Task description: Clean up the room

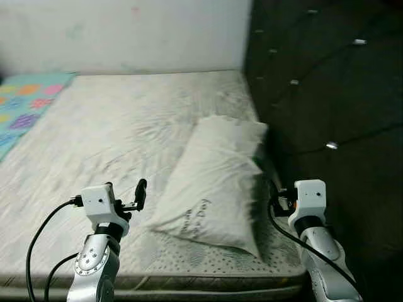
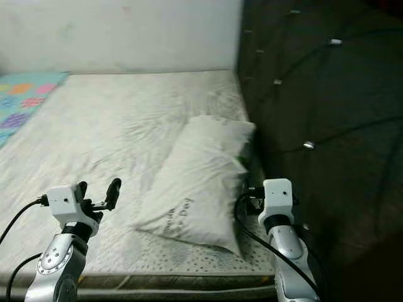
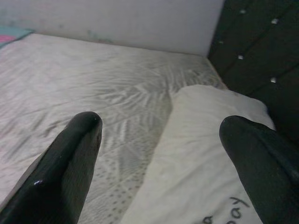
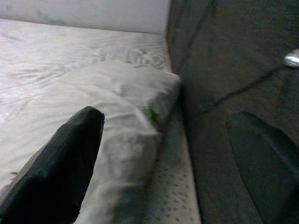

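Both tools, left tool and right tool, are hovering spread apart. Between them, a white pillow is lying on the bed.

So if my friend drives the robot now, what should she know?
Left gripper: open, holding nothing, hovering over the mattress just left of the pillow.
Right gripper: open, holding nothing, at the pillow's right edge beside the dark tufted headboard.
The pillow lies slanted on the bed, its far end against the headboard. A colourful blanket sits at the far left corner.
Done: nothing gripped yet.
Left: probably grasp the pillow from both sides and set it straight.
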`<state>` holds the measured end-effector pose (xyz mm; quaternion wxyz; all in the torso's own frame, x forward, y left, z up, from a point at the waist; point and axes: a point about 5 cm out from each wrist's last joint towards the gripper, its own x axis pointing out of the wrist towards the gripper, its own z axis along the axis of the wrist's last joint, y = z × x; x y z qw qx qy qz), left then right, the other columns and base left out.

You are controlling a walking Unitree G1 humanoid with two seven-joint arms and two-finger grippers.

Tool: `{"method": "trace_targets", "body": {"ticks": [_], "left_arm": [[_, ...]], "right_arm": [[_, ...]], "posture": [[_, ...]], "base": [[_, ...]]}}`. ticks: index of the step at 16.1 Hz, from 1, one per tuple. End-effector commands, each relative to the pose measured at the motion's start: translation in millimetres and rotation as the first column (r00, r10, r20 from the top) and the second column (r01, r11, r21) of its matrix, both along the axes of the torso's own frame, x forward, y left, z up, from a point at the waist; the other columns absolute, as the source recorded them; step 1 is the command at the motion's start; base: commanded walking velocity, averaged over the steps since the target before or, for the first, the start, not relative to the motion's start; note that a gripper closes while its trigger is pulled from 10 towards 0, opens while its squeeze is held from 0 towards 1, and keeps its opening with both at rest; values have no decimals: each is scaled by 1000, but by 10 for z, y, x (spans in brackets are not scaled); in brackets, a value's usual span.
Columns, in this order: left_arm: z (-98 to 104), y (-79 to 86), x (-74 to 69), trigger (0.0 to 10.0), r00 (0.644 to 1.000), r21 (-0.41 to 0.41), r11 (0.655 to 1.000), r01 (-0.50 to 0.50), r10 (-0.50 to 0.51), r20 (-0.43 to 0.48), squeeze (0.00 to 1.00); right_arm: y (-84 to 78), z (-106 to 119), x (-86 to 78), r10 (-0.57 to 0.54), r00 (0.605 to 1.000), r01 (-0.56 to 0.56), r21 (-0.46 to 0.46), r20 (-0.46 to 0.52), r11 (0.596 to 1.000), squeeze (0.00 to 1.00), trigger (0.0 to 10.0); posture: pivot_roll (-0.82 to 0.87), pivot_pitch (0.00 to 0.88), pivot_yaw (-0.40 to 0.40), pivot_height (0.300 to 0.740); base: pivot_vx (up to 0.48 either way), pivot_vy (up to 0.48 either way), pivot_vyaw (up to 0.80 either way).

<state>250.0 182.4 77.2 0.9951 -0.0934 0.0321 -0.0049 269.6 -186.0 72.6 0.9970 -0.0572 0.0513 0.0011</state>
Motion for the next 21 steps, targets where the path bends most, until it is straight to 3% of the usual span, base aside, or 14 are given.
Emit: {"method": "trace_targets", "body": {"ticks": [1,5,13,18,21], "left_arm": [[-7,1,6,10000,1000,10,1000,4,-4,-11,0],[-7,0,2,10000,1000,18,1000,10,-10,-10,0],[-16,-68,17,10000,999,9,999,32,-32,-23,0],[-75,-151,90,10000,995,6,998,58,-57,-80,0],[-55,-228,67,10000,993,-28,996,90,-92,-72,0]], "right_arm": [[2,-8,4,1,1000,-1,-5,-10,1000,0,10000],[20,-15,6,10,1000,-10,-1,-11,1000,0,10000],[57,-30,14,49,999,-48,10,-23,999,0,10000],[278,-178,188,179,969,-177,26,-172,984,0,10000],[298,-116,243,174,975,-169,44,-136,985,0,10000]], "posture": [[-108,0,27,740],[-104,0,28,740],[-104,0,27,740],[-99,0,29,740],[-92,0,30,740]], "base": [[0,0,-800],[0,0,-684],[0,0,0],[0,0,0],[0,0,0]]}}
